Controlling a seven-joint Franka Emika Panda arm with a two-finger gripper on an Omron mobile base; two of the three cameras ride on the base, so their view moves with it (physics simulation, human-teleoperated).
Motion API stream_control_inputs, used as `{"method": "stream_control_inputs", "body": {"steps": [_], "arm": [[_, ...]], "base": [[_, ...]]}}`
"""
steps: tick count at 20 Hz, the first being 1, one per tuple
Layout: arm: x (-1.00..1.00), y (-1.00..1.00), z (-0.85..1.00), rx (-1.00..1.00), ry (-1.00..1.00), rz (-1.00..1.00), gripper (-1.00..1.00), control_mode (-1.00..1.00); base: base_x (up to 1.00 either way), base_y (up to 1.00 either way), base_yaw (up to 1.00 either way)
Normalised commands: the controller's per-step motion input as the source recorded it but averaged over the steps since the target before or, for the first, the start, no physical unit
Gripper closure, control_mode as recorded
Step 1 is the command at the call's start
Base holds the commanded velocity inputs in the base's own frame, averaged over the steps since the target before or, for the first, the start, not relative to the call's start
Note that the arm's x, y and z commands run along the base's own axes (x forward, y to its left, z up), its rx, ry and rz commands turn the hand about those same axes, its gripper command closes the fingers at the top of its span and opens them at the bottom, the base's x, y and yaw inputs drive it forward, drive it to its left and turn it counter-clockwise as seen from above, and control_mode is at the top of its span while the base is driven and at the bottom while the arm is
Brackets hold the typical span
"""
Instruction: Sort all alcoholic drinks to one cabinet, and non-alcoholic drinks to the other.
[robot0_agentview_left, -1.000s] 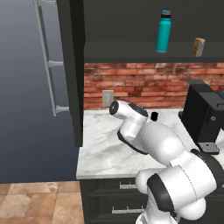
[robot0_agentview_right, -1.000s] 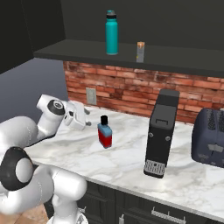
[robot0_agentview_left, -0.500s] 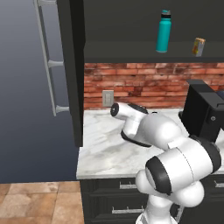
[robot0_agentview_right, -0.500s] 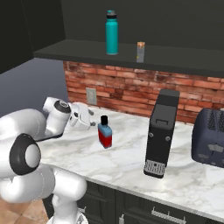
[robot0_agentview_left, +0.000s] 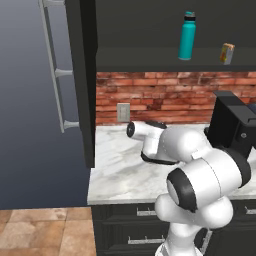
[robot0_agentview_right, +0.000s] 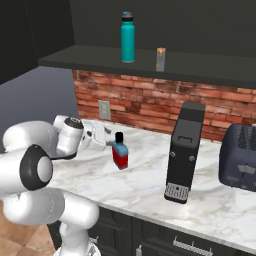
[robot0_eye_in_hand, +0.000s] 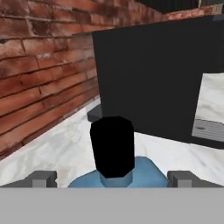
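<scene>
A flat blue flask with a red label and black cap, an alcoholic drink, stands on the marble counter. My gripper is level with its neck on the left side and is open. In the hand view the black cap stands dead centre, with the fingertips wide apart on either side of the blue shoulders and nothing pinched. Two non-alcoholic drinks stand on the open upper shelf: a tall teal bottle and, to its right, a small orange-yellow carton.
A tall black coffee machine stands right of the flask, with a dark toaster beyond it. A wall socket sits in the brick backsplash. An open dark cabinet door hangs over the counter's left end.
The arm has stretched further right along the counter, bringing the open gripper closer until its fingers flank the flask. The flask and the shelf items have not moved.
</scene>
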Motion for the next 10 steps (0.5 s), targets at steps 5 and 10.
{"method": "stream_control_inputs", "body": {"steps": [5,10], "arm": [[0.00,-0.14,-0.04,-0.07,0.00,-0.06,-1.00,-1.00],[0.00,-0.15,0.00,-0.06,0.00,-0.05,-1.00,-1.00]], "base": [[0.00,0.00,0.00],[0.00,0.00,0.00]]}}
